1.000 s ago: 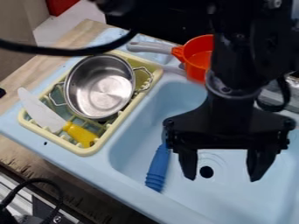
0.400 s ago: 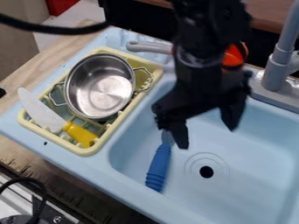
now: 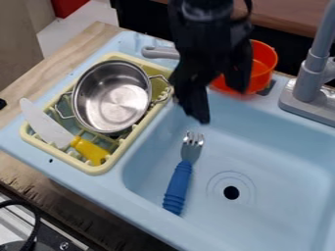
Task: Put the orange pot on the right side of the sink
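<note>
Sink [image 3: 281, 162], gripper [image 3: 221, 106] angled down, by orange pot [image 3: 263, 67]

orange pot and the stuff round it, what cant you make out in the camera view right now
All in the camera view:
- Orange pot: its left part is hidden behind the black arm.
- Grey handle: its right end is hidden by the arm.
- Gripper: blurred and overlapping the pot, so contact can't be told.
- Faucet: its top is cut off by the upper edge.
</note>
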Tool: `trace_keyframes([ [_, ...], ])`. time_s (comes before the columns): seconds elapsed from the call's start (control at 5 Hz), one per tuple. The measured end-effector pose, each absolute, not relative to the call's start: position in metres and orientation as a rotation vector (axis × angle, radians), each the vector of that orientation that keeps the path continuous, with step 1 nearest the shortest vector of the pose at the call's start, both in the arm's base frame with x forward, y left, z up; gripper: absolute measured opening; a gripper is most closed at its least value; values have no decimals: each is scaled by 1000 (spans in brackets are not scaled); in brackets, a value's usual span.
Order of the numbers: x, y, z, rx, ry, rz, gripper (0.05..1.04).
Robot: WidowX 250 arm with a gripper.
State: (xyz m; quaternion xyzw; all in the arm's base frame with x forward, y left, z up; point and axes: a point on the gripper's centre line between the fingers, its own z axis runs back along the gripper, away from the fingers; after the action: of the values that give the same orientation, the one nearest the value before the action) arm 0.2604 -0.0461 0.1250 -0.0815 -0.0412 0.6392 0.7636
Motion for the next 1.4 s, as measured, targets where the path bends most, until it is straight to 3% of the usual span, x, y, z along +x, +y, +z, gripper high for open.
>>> trace_keyframes([
  [0.2, 264, -32, 122, -159, -98, 1527, 1000],
  [0.6, 275, -15, 119, -280, -190, 1702, 1000],
  [1.2, 299, 0, 128, -371, -287, 1919, 1000],
  [1.4, 309, 7, 125, -345, -317, 1996, 1000],
])
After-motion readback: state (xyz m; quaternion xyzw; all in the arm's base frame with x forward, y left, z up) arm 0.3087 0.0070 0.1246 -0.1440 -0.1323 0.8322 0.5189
